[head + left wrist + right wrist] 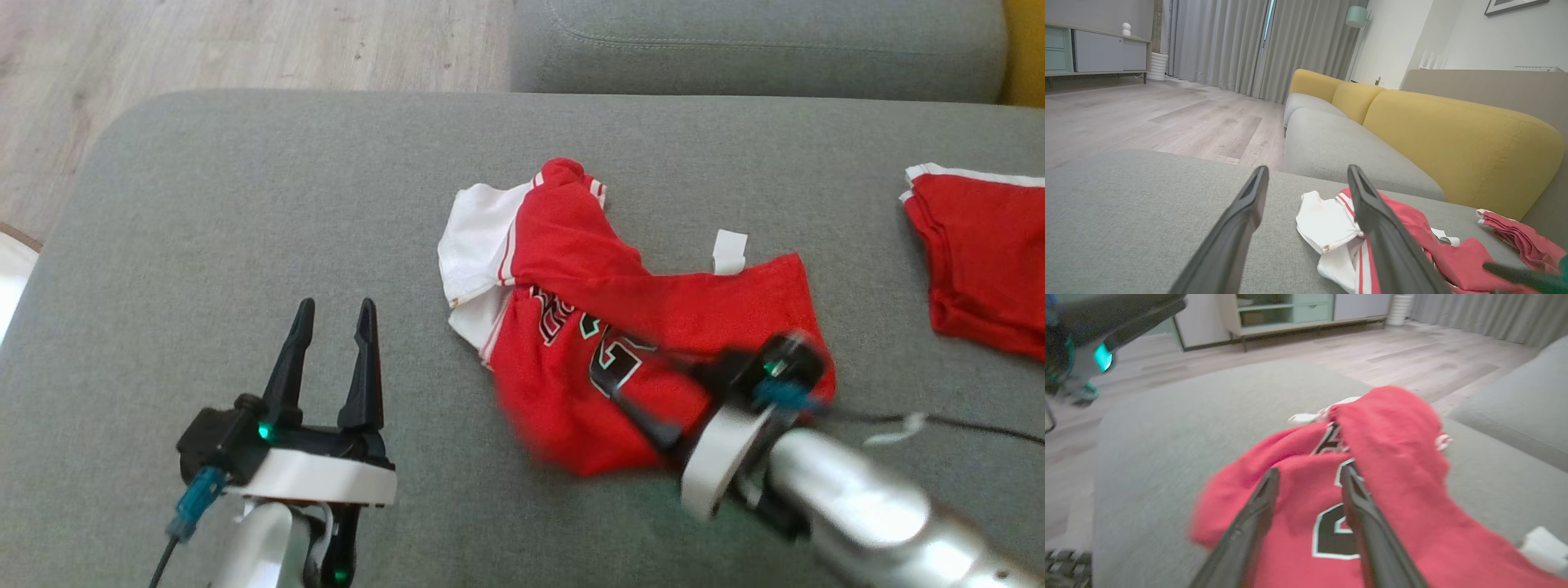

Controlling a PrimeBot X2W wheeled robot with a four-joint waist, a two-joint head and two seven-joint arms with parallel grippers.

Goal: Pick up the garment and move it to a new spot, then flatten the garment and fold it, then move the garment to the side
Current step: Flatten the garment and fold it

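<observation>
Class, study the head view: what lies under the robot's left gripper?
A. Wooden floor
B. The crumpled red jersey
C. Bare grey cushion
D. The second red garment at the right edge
C: the left gripper, jaws open, stands over bare grey cushion, apart from the red jersey, which lies to its right.

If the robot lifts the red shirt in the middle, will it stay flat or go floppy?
Probably floppy: the red shirt lies crumpled in folds. It likely weighs little, being thin cloth. Pushed, it would probably bunch up rather than slide on the woven grey cushion.
</observation>
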